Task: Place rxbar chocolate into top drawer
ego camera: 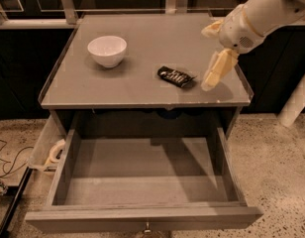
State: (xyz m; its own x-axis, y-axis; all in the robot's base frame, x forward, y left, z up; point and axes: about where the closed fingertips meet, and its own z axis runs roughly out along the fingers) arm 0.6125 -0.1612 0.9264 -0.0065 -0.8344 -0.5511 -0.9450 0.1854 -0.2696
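Observation:
The rxbar chocolate (pixel 176 77), a small black-wrapped bar with white lettering, lies flat on the grey cabinet top (pixel 157 38), right of centre. My gripper (pixel 210 81) hangs from the white arm at the upper right, just right of the bar and above the top, not touching it. The top drawer (pixel 142 217) is pulled fully open below the cabinet top, and I see nothing inside it. A small metal knob shows at the bottom of its front panel.
A white bowl (pixel 107 50) stands on the cabinet top at the left. A white tape roll lies in a clear bin and cables lie on the speckled floor (pixel 281 167) at the left of the drawer. Dark glass panels run behind the cabinet.

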